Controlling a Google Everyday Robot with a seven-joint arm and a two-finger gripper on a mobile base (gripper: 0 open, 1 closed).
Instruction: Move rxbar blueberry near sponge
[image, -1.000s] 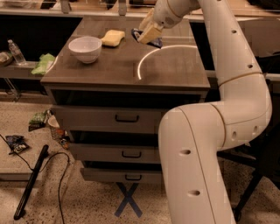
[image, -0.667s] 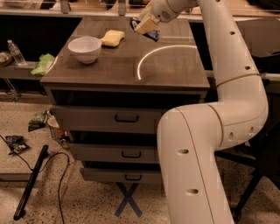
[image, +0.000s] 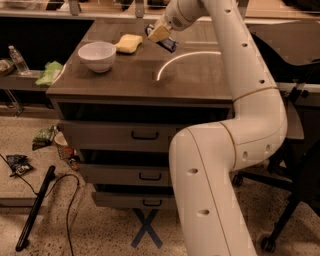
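Observation:
The pale yellow sponge (image: 129, 43) lies on the dark wooden cabinet top (image: 145, 75), behind and right of the white bowl. My gripper (image: 159, 34) is just right of the sponge, above the tabletop, shut on the rxbar blueberry (image: 165, 42). The dark blue bar sticks out tilted below and right of the fingers, a short way from the sponge.
A white bowl (image: 97, 55) stands at the left of the cabinet top. A light green cloth (image: 49, 73) and a water bottle (image: 18, 60) sit on a lower shelf at left. Drawers (image: 145, 136) face me. Snack bags and a cable lie on the floor at left.
My gripper has carried the rxbar left, closer to the sponge. The bowl and sponge have not moved.

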